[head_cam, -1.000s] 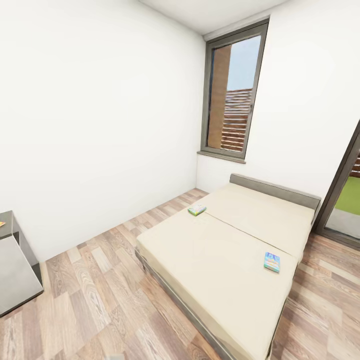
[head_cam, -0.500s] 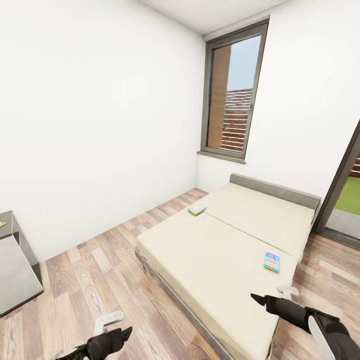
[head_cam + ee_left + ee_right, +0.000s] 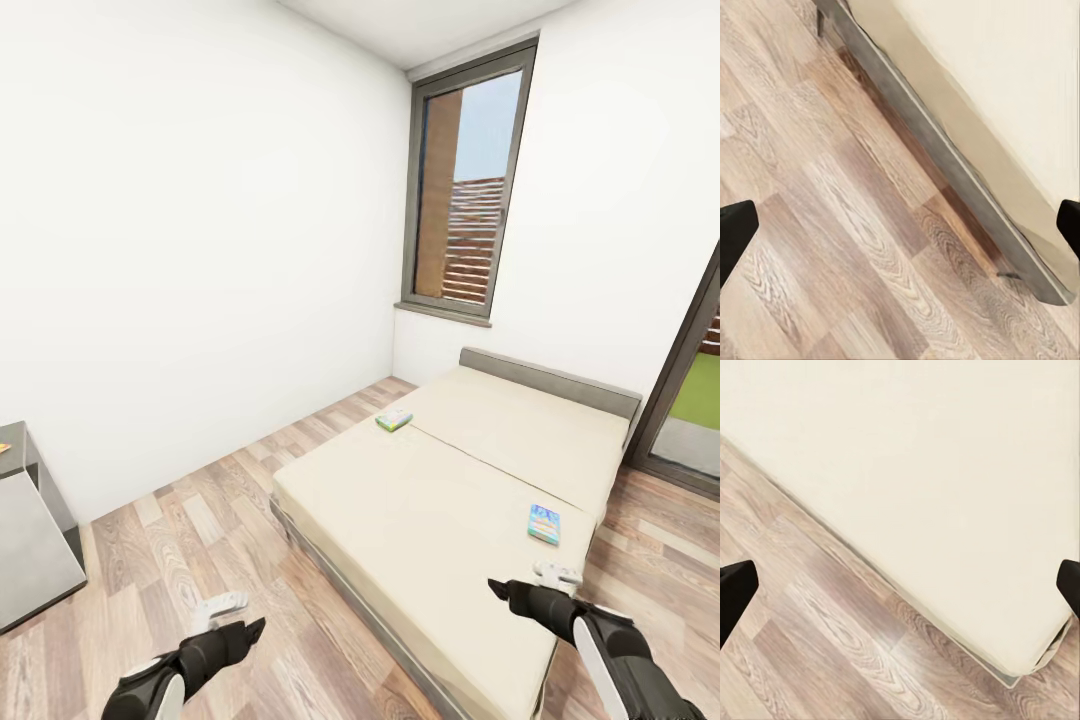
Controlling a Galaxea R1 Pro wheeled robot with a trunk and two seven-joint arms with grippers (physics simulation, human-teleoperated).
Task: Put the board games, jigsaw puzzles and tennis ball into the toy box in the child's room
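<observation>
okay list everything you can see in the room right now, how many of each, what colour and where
bed: one, cream-beige cover with a grey headboard, right of centre on the floor
board games: two on the bed; a pale green one near the far left edge, a blue one near the right edge
window: one, grey frame, tall, on the far wall above the bed
glass door: one, dark frame, at the right edge, grass beyond
cabinet: one, dark grey top, at the left edge
floor: wood plank, brown
walls: white
left gripper: one, black and white, open, low over the floor
right gripper: one, black and white, open, over the bed's near right corner
</observation>
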